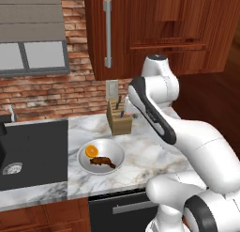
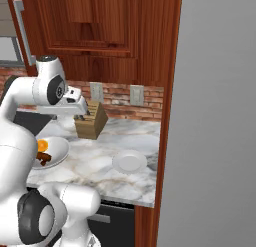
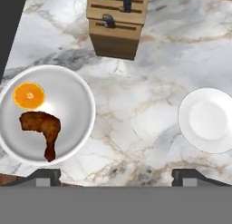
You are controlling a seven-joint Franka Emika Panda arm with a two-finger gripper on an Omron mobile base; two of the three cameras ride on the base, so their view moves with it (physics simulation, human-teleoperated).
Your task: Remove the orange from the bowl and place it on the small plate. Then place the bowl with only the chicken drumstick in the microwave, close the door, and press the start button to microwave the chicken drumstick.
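- Looking from the left base view, the white arm folds up high over a marble counter (image 1: 140, 151). Below it sits the bowl (image 1: 101, 156), near the counter's front edge and just beside a dark sink (image 1: 33, 151). The orange (image 1: 92, 151) and the chicken drumstick (image 1: 103, 162) lie together inside the bowl, touching or nearly so. A wooden knife block (image 1: 119, 117) stands behind the bowl, against the brick wall.
- Turning to the right base view, the small plate (image 2: 129, 162) lies bare on the counter, well apart from the bowl and towards a tall grey panel on the right. The bowl is partly hidden behind the arm. The plate looks set out as the landing spot for the orange.
- Seen from the hand view, the camera looks straight down. The gripper (image 3: 115, 177) has its two fingertips spread wide at the bottom edge, released and holding nothing. It hangs above the bare counter between bowl and plate, probably a raised start pose that shows both at once. Nothing appears moved yet; the orange is likely the first thing to reach for.
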